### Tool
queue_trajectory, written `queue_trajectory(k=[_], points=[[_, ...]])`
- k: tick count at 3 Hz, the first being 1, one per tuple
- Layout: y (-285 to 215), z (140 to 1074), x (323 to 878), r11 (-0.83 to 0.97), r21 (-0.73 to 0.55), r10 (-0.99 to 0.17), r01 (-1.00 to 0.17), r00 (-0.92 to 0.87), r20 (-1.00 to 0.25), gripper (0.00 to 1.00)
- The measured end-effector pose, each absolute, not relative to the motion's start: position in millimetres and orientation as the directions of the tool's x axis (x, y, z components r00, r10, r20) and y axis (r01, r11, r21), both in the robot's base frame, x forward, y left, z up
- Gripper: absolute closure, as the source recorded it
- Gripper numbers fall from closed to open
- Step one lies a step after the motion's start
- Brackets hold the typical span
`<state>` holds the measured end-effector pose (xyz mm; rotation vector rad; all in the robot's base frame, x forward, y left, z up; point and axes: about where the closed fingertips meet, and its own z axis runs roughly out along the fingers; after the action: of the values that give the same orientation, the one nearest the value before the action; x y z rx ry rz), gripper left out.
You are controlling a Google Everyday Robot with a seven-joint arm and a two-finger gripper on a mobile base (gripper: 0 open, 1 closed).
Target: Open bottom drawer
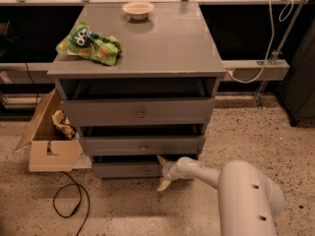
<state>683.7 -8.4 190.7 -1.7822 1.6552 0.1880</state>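
The bottom drawer (123, 170) is the slimmest grey front, lowest in the grey cabinet (147, 48). Its small round knob (146, 170) sits at the centre. My gripper (162, 171) is at floor level right against the drawer front, just right of the knob. Its two pale fingers (163, 184) are spread one above the other, open, holding nothing. My white arm (241, 191) reaches in from the lower right. The middle drawer (142, 145) and the tallest top drawer (140, 113) sit above, each with a dark gap over it.
An open cardboard box (47, 144) with crumpled paper stands left of the cabinet. A black cable (69, 203) loops on the speckled floor. A green snack bag (91, 44) and a small bowl (138, 9) lie on top. A white cord (256, 65) hangs at right.
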Motion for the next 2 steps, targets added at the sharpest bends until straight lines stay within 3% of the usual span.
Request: queue_trajectory(k=[1, 2], points=[[-3.5, 181.0, 692.4, 0.041, -0.358, -0.824, -0.933, 0.171, -0.540, 0.00], [2.6, 169.6, 695.8, 0.019, -0.324, -0.817, -0.946, 0.172, -0.550, 0.14]])
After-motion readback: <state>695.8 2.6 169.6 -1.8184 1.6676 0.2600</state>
